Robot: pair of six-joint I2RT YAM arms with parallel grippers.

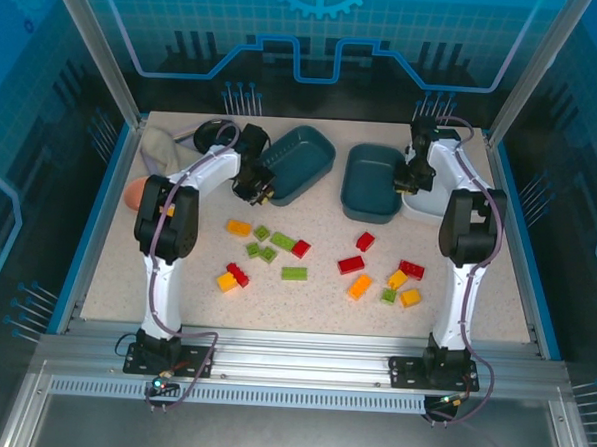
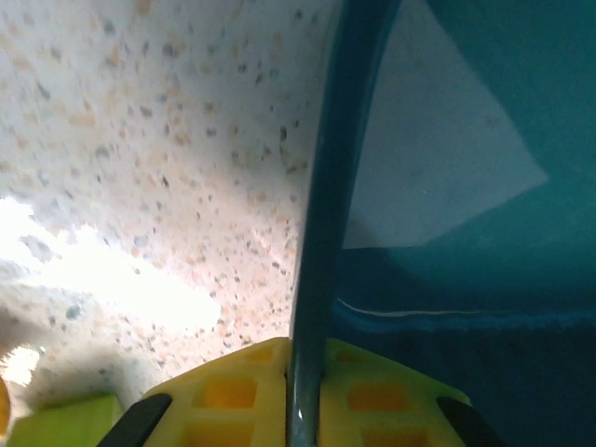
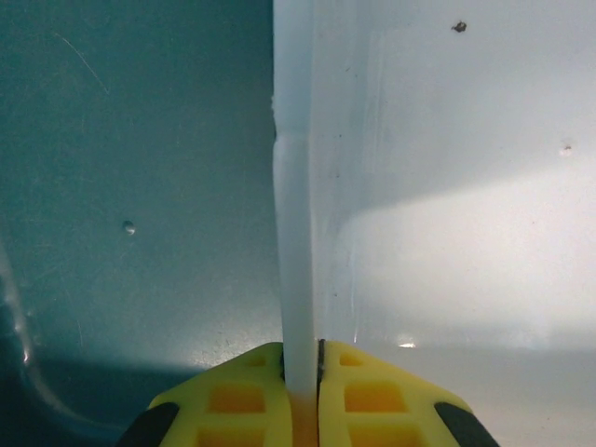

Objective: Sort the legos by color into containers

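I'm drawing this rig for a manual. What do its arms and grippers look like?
Both the left arm and right arm have white links, black joint housings and a purplish cable alongside. The fingers are yellow with square recesses, black at the outer corners.

Your overhead view is evenly lit from above: the speckled beige tabletop (image 1: 314,314) is sharp with short, soft shadows, and the blue panels (image 1: 44,120) around it are dim. On the left wrist, glare burns out the tabletop at lower left, and the rim of the dark teal plastic tray (image 2: 321,214) is soft (it is very near the lens). On the right wrist, the wall of the white plastic tray (image 3: 296,242) blurs likewise, with a bright band under grey shadow inside.
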